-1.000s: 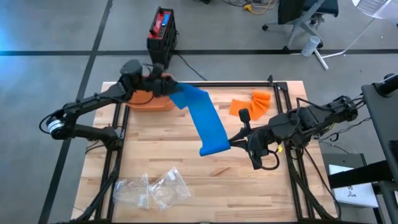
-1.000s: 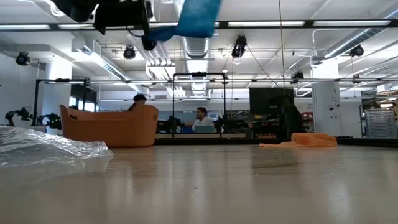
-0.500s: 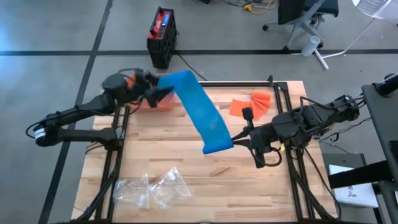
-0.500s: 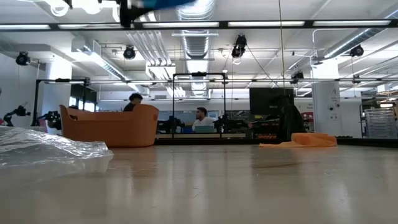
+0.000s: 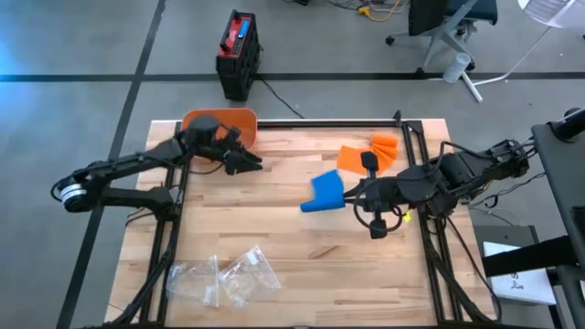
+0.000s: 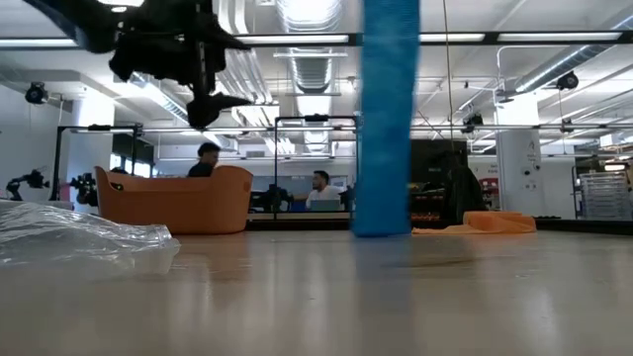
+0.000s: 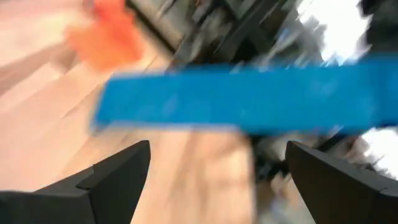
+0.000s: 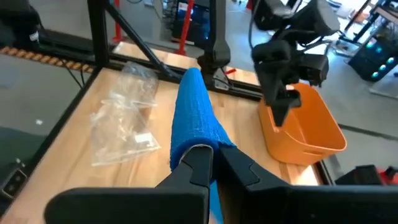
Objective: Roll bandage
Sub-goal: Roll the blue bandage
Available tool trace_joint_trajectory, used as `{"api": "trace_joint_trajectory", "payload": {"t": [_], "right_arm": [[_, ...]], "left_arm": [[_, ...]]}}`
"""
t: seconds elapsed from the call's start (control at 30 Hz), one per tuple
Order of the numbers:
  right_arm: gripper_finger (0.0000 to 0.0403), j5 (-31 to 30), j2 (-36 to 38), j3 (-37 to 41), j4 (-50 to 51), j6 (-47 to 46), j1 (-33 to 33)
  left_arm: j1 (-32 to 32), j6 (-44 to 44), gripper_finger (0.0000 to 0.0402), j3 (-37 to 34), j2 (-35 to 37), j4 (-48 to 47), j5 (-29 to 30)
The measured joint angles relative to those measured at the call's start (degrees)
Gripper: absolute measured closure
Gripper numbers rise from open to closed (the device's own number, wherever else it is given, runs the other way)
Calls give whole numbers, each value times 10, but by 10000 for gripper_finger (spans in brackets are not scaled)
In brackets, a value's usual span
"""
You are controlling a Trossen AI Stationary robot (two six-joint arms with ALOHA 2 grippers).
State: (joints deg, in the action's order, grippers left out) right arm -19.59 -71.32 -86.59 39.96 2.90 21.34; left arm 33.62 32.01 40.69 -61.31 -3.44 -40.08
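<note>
A long blue bandage (image 6: 388, 119) hangs straight down as a flat strip; in the high view the bandage (image 5: 326, 192) shows short, right of the table's middle. My right gripper (image 5: 351, 195) is shut on its upper end. Whether the bandage's lower end (image 6: 381, 227) touches the table, I cannot tell. My left gripper (image 5: 249, 163) stands open at the far left, just in front of the orange bin (image 5: 219, 122), with nothing between its fingers. In the left wrist view the bandage (image 7: 249, 102) shows blurred, well beyond that gripper (image 7: 217, 180). My right gripper pinches the bandage's upper end (image 8: 198, 142) between its two shut fingers (image 8: 200, 163). The fingers come from the table's right side, slanting a little downward. The strip hangs below them, slack and upright.
Orange bandages (image 5: 367, 153) lie at the far right of the table. Clear plastic bags (image 5: 221, 276) lie near the front left edge. The orange bin stands at the far left edge. Black frame posts (image 5: 174, 183) run along both sides.
The bandage's far end has come off my left gripper and fallen: the strip, stretched between both grippers before, now hangs from my right gripper alone. My left gripper first rose with that end, then went down toward the table, a little toward the near edge.
</note>
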Motion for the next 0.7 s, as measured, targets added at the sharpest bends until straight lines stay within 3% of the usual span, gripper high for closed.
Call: {"api": "trace_joint_trajectory", "payload": {"t": [0.13, 0.2, 0.27, 0.37, 0.43, 0.5, 0.63, 0.7], "right_arm": [[400, 0, 0, 0, 0, -10, 0], [400, -1, 0, 0, 0, -20, 0], [400, 0, 0, 0, 1, -36, 0], [400, 0, 0, 0, 7, -53, 0], [400, 0, 0, 0, 11, -59, 1], [400, 0, 0, 0, 16, -64, 5], [400, 4, 0, 0, 17, -69, 13], [400, 5, 0, 0, 17, -69, 17]], "left_arm": [[1, -293, 44, 137, -24, -288, 12], [1, -392, 47, 182, -38, -364, 3], [2, -448, 51, 205, -43, -371, -73], [5, -510, 57, 217, -41, -362, -245], [5, -521, 62, 209, -41, -339, -292], [6, -486, 67, 197, -41, -318, -247], [5, -376, 76, 174, -43, -319, 65], [6, -392, 80, 175, -47, -376, 161]]}}
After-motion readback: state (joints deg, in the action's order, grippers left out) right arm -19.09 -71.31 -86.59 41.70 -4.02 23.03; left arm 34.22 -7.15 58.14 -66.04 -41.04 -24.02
